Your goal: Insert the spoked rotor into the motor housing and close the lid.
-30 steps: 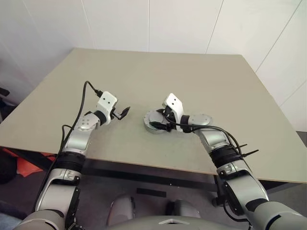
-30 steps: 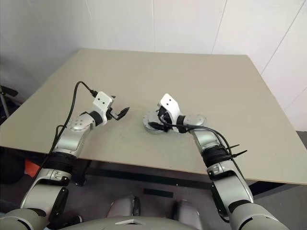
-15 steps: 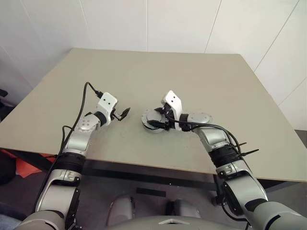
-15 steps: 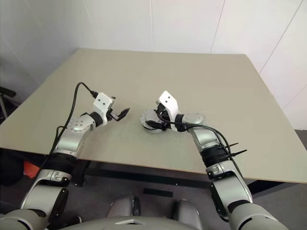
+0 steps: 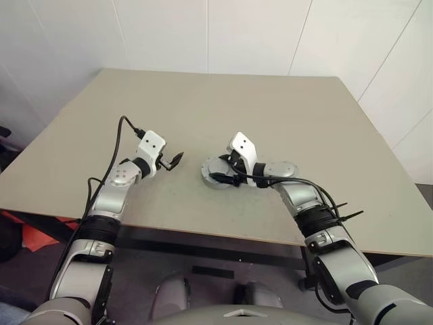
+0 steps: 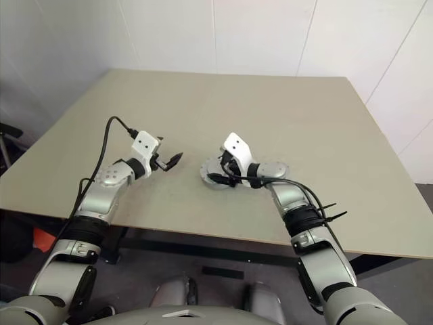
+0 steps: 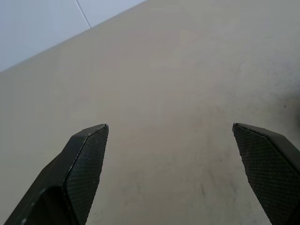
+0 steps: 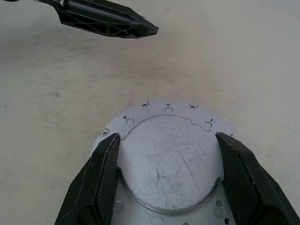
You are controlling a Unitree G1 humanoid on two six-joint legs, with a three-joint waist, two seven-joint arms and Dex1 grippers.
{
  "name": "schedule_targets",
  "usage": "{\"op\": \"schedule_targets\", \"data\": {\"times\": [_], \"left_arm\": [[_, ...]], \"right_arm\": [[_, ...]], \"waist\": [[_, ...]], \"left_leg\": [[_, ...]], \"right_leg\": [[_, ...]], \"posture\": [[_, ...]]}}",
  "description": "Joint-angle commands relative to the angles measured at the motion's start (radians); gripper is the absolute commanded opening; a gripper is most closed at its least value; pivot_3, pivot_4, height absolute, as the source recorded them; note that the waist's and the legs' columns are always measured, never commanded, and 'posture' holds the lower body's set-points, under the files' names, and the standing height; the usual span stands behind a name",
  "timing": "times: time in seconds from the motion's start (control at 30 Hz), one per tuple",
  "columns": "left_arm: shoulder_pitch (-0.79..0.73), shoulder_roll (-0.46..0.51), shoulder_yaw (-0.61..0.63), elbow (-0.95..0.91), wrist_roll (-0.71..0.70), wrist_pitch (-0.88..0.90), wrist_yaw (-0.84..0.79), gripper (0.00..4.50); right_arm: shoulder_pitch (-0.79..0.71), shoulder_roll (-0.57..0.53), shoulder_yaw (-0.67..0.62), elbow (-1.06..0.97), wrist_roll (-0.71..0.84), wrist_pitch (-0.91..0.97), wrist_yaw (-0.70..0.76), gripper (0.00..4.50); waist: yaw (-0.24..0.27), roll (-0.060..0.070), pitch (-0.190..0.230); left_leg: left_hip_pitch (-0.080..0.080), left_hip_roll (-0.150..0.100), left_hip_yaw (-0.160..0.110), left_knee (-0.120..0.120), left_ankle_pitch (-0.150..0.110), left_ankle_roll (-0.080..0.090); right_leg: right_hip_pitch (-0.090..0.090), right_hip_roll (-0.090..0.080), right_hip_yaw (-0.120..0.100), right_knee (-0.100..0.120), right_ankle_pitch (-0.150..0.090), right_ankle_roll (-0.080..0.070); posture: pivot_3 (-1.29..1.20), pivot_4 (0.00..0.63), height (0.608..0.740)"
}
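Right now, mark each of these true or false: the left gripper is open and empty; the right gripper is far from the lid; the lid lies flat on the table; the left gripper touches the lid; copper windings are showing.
1. The left gripper is open and empty. True.
2. The right gripper is far from the lid. False: its fingers are closed around the lid's raised round face, one on each side.
3. The lid lies flat on the table. True.
4. The left gripper touches the lid. False: it is held apart from it, off to the robot's left, above bare table.
5. Copper windings are showing. False: only a scratched grey metal face with small rim holes is visible.
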Motion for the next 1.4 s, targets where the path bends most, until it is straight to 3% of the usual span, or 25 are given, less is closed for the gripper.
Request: {"op": "schedule_targets", "data": {"times": [0.03, 0.37, 0.57, 0.77, 0.97, 1.13, 1.4], "left_arm": [[-0.004, 0.004, 0.006, -0.038, -0.003, -0.012, 0.002, 4.50], [-0.004, 0.000, 0.007, -0.044, -0.006, -0.006, 0.003, 4.50], [-0.028, -0.077, 0.035, -0.082, -0.089, 0.079, 0.007, 4.50], [-0.033, -0.111, 0.028, -0.114, -0.120, 0.137, 0.010, 4.50], [-0.109, -0.243, 0.115, -0.087, -0.301, 0.370, 0.047, 4.50], [-0.177, -0.307, 0.165, 0.004, -0.407, 0.528, 0.030, 3.35], [-0.181, -0.276, 0.159, 0.021, -0.419, 0.662, 0.033, 0.80]], "right_arm": [[-0.012, 0.013, 0.003, 0.028, -0.012, 0.004, -0.024, 3.12], [0.006, 0.000, 0.031, 0.074, -0.032, 0.036, 0.006, 3.12], [0.009, -0.004, 0.033, 0.109, -0.044, 0.090, -0.015, 3.12], [0.007, -0.014, 0.050, 0.139, -0.061, 0.115, -0.028, 3.12], [-0.003, -0.013, 0.046, 0.150, -0.061, 0.111, -0.041, 3.12], [-0.019, -0.006, 0.044, 0.169, -0.063, 0.095, -0.056, 3.12], [-0.016, -0.004, 0.040, 0.166, -0.065, 0.086, -0.078, 3.12]], "waist": [[0.000, 0.000, 0.000], [0.000, 0.000, 0.000], [0.000, -0.001, -0.001], [0.000, -0.001, -0.001], [0.001, -0.002, -0.002], [0.000, -0.002, -0.002], [-0.001, -0.002, -0.002]], "left_leg": [[0.000, 0.000, 0.000, 0.000, 0.000, 0.000], [0.005, 0.000, 0.000, 0.000, 0.001, -0.001], [0.008, 0.000, 0.000, 0.000, 0.000, -0.001], [0.023, 0.000, 0.000, -0.002, 0.000, -0.001], [0.023, -0.001, 0.000, -0.002, 0.000, -0.001], [0.023, -0.001, 0.000, -0.002, 0.000, -0.001], [0.023, -0.001, 0.000, -0.003, 0.000, -0.001]], "right_leg": [[0.000, 0.000, 0.000, 0.000, 0.000, 0.000], [0.003, 0.000, 0.000, 0.000, -0.003, 0.005], [0.008, 0.000, 0.000, -0.001, -0.002, 0.003], [0.023, 0.000, 0.000, -0.005, -0.005, 0.008], [0.023, 0.000, 0.000, -0.006, -0.005, 0.009], [0.023, 0.000, 0.000, -0.006, -0.005, 0.009], [0.023, 0.000, 0.000, -0.007, -0.006, 0.010]], "posture": [[0.00, 0.000, 0.740], [0.00, 0.000, 0.740], [0.00, 0.000, 0.740], [0.00, 0.000, 0.740], [0.00, 0.000, 0.740], [0.00, 0.000, 0.740], [0.00, 0.000, 0.740]]}}
